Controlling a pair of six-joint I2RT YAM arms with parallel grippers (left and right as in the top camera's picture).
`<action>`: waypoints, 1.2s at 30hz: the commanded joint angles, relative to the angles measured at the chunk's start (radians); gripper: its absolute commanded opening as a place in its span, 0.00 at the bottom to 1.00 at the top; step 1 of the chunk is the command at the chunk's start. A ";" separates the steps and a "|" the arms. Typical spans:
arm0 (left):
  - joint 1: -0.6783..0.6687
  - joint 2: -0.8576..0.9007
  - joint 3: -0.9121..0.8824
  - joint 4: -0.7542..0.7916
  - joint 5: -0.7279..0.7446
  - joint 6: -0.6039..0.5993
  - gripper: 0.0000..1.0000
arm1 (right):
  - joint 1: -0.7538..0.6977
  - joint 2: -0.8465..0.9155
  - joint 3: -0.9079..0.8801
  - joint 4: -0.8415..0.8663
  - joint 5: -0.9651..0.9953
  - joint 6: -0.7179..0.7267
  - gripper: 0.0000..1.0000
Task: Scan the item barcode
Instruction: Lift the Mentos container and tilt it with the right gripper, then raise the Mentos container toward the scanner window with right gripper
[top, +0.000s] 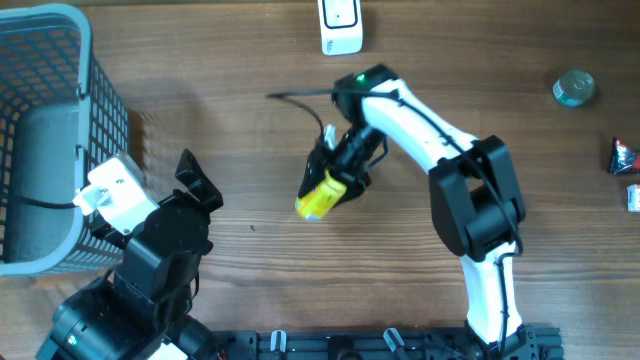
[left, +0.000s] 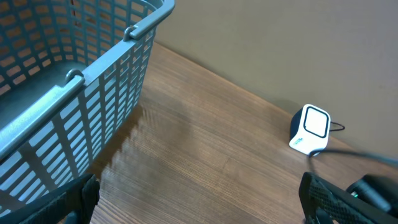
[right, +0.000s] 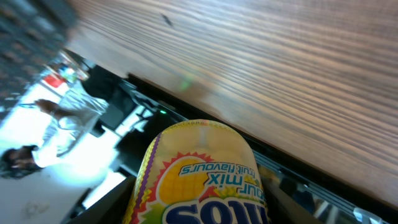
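The item is a yellow sweets pack (top: 318, 198) with "sour mix fruit flavours" printed on it. My right gripper (top: 338, 172) is shut on it and holds it just above the table's middle. In the right wrist view the pack (right: 202, 180) fills the space between the dark fingers (right: 102, 206), pointing toward the table's front edge. No barcode shows on the visible side. The white scanner (top: 341, 25) stands at the table's far edge, also in the left wrist view as the scanner (left: 310, 129). My left gripper (top: 198, 182) is open and empty at the lower left, its fingers (left: 323, 198) spread wide.
A grey-blue plastic basket (top: 82, 70) stands at the left, its rim (left: 106, 61) close to the left gripper. A round tin (top: 574, 87), a red packet (top: 623, 156) and a small white packet (top: 633, 197) lie at the right edge. A black cable (top: 300, 95) runs left of the right arm.
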 joint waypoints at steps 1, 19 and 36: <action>0.005 -0.005 -0.001 -0.003 0.002 -0.017 1.00 | -0.008 0.010 0.103 -0.045 -0.049 0.026 0.32; 0.005 -0.005 -0.001 -0.003 0.002 -0.017 1.00 | -0.008 0.000 0.166 -0.118 -0.148 0.030 0.34; 0.005 -0.005 -0.001 0.001 0.021 -0.017 1.00 | -0.008 0.000 0.166 0.494 0.412 0.031 0.45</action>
